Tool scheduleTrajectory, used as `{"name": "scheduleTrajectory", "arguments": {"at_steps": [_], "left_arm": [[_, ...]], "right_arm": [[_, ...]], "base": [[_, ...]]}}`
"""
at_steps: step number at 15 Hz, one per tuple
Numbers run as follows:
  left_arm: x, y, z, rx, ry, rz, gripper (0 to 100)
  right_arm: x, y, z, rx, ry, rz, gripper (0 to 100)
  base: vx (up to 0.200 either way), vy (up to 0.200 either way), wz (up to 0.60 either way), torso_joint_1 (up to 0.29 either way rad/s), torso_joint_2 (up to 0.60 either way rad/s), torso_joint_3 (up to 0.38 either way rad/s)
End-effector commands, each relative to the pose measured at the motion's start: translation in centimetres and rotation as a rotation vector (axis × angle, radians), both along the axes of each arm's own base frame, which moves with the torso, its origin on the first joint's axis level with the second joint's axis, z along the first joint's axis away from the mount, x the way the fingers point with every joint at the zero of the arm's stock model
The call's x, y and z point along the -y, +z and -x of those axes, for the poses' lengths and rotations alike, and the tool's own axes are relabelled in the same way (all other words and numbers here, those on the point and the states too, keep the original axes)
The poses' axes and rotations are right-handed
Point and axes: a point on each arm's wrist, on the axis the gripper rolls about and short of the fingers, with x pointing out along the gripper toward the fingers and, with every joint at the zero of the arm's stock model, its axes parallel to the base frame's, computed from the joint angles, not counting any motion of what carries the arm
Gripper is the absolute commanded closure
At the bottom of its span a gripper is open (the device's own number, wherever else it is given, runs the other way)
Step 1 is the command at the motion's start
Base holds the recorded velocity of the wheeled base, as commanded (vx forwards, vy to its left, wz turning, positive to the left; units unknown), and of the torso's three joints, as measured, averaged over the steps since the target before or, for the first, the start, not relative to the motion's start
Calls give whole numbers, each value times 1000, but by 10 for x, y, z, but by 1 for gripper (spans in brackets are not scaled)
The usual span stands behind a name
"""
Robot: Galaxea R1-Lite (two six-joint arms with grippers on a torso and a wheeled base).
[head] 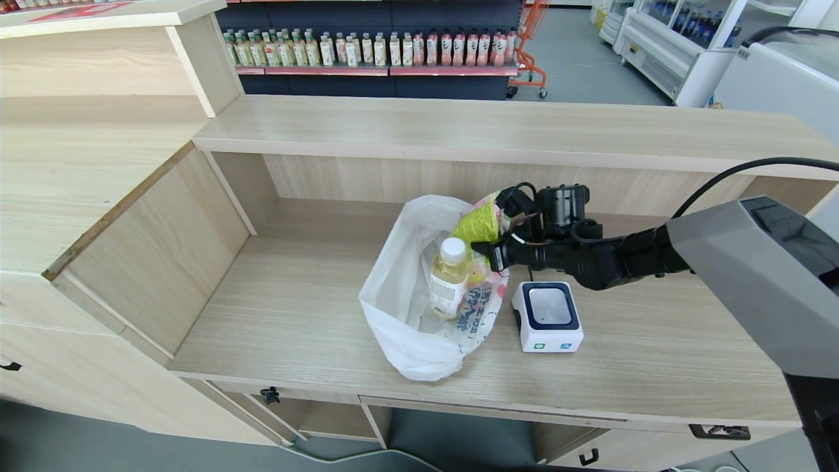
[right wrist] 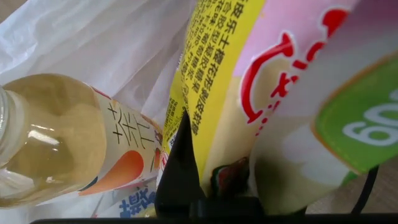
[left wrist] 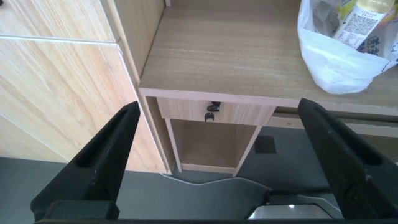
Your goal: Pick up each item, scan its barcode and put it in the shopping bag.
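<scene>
The right arm (head: 609, 262) stretched in level from the right side, wrist leading, and the right gripper (head: 486, 251) was clamped on the edge of a snack packet (head: 477, 224). The left gripper (left wrist: 219, 111) was held above table height, its two fingers (left wrist: 102, 165) spread wide apart.

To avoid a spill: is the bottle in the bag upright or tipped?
Upright: the bottle stands in the shopping bag, its white cap on top.

The wooden counter (head: 295, 314) bears a white shopping bag (head: 400, 341) and, just beside it, a scanner (head: 547, 316).
</scene>
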Motion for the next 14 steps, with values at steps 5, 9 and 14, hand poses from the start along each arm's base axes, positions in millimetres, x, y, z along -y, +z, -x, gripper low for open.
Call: {"name": "scheduleTrajectory", "arguments": {"at_steps": [5,9,14], "left_arm": [[0,0,0,-1,1,-1,0],[0,0,0,-1,1,-1,0],[0,0,0,-1,1,-1,0]], "right_arm": [[-2,15,-2,42,5,-22,0],[-3,47,10,90,79,-63,0],[6,102,39,82,98,-140,0]], "base": [[0,0,0,0,0,0],[0,0,0,0,0,0],[0,0,0,0,0,0]]}}
